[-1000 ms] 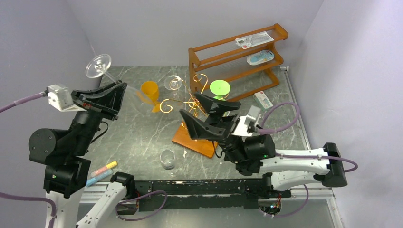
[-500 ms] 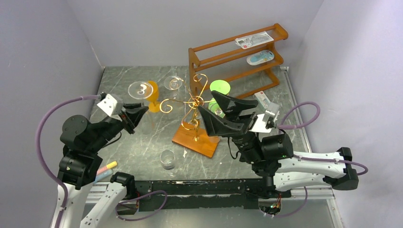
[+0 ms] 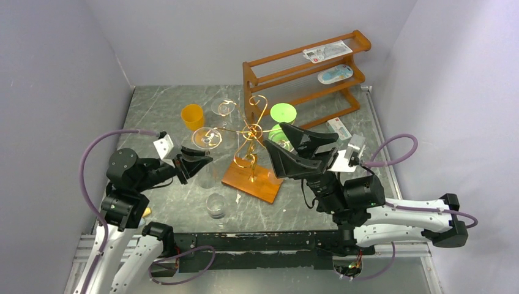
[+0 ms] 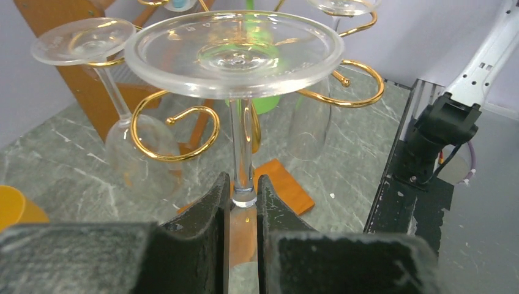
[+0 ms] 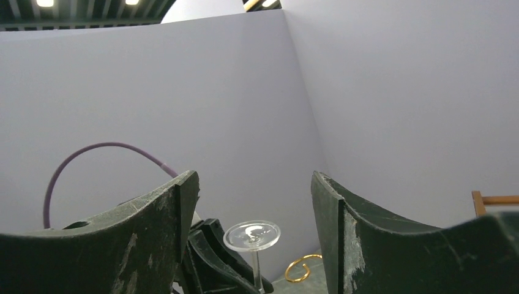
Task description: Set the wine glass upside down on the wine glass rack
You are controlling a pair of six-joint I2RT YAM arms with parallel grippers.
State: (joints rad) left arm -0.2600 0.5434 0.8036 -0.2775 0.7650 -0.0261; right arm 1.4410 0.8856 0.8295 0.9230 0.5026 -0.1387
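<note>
My left gripper (image 3: 199,164) is shut on the stem of a clear wine glass (image 3: 207,138), held upside down with its foot on top. In the left wrist view the foot (image 4: 234,52) sits just in front of the gold scroll arms (image 4: 177,131) of the wine glass rack (image 3: 248,138), which show on both sides of it, and my fingers (image 4: 211,202) pinch the stem. The rack stands on an orange-brown base (image 3: 252,182). Two other clear glasses (image 4: 92,40) hang on it. My right gripper (image 3: 273,135) is open and empty to the right of the rack, and the held glass (image 5: 251,235) shows between its fingers.
A brown three-tier wooden shelf (image 3: 306,67) holding packets stands at the back right. An orange cup (image 3: 192,115) and a green cup (image 3: 283,113) flank the rack. A clear tumbler (image 3: 215,205) stands near the front edge. A white packet (image 3: 338,128) lies on the right.
My left arm has swung down and right, carrying the glass from high at the far left to beside the rack's left scroll. My right gripper has drawn back to the right, off the rack.
</note>
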